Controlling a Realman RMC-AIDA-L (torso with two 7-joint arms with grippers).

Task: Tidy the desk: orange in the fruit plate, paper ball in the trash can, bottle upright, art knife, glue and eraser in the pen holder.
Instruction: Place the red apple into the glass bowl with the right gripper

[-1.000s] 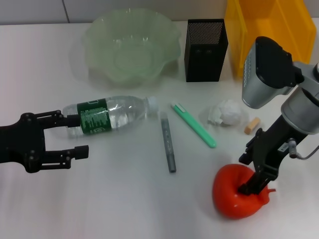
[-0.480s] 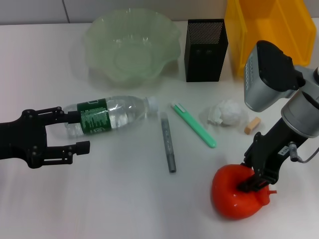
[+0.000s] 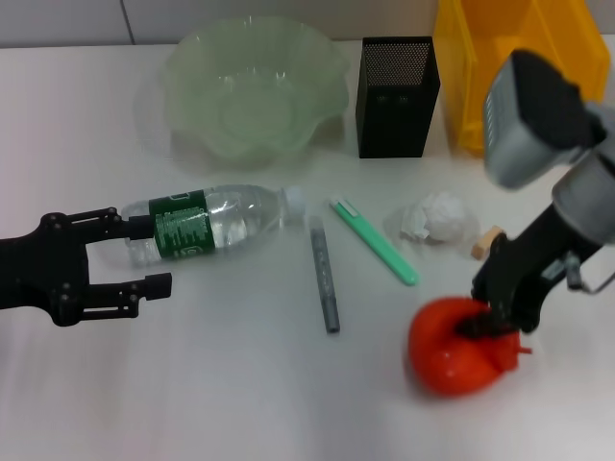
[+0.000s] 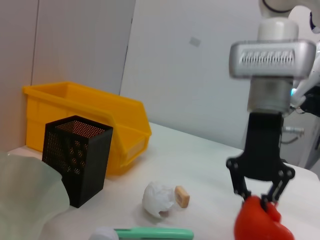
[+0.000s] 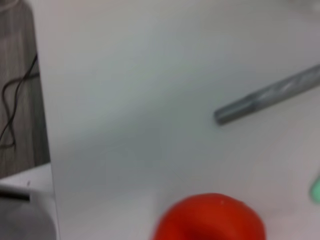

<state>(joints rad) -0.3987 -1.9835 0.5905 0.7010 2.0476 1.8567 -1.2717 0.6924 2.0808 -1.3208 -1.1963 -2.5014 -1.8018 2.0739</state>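
Observation:
The orange [image 3: 447, 351] is at the near right of the desk. My right gripper [image 3: 490, 325] comes down on its top and is shut on it; the left wrist view shows the fingers [image 4: 240, 182] pinching the orange [image 4: 260, 225]. The bottle [image 3: 216, 221] lies on its side at the left, cap pointing right. My left gripper [image 3: 154, 255] is open at the bottle's base end, one finger above it. The paper ball [image 3: 437, 219] and the eraser [image 3: 483, 242] lie near the right arm. The green art knife [image 3: 375, 240] and grey glue stick [image 3: 324, 274] lie mid-desk.
The fruit plate [image 3: 317, 58] stands at the back middle, the pen holder [image 3: 396, 96] to its right, and the trash can [image 3: 461, 67] at the back right. The right arm's grey body hangs over the desk's right side.
My right gripper and the orange have risen a little. The arm's grey body moved back right. My left gripper has hardly moved.

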